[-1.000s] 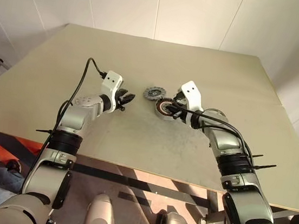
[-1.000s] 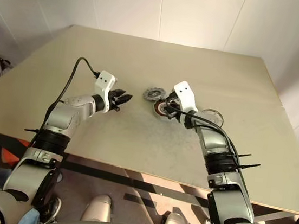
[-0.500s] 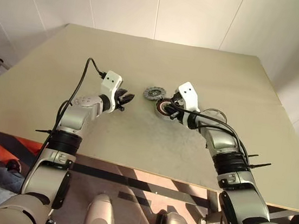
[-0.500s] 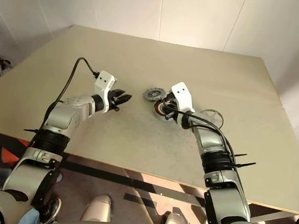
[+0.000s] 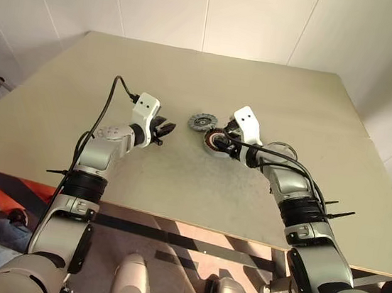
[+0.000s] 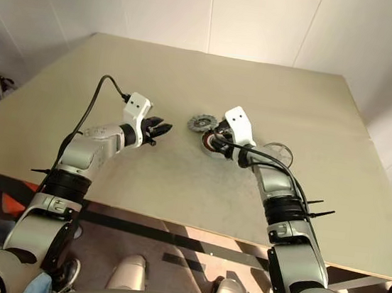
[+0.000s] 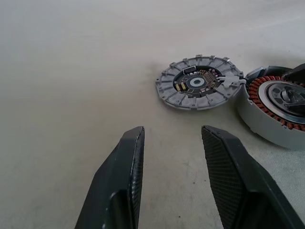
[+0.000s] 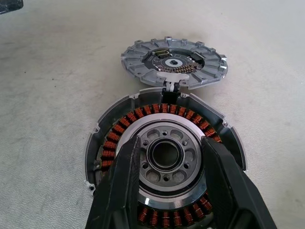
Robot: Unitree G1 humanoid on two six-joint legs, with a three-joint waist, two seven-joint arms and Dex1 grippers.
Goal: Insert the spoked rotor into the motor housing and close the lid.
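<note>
Copper-ringed motor housing (image 8: 164, 157) between spread right fingers (image 8: 121, 176) — left fingers (image 7: 121, 171) spread, apart.

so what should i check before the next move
1. motor housing flat on the table: ok
2. grey hub ring level inside the copper windings: looks ok; fully seated, cannot tell
3. right gripper clear of the housing: not ok, open fingers straddle the hub ring
4. grey notched disc closed over the housing: not ok, it lies flat beside it, touching the rim
5. left gripper open and empty, short of the disc: ok
</note>
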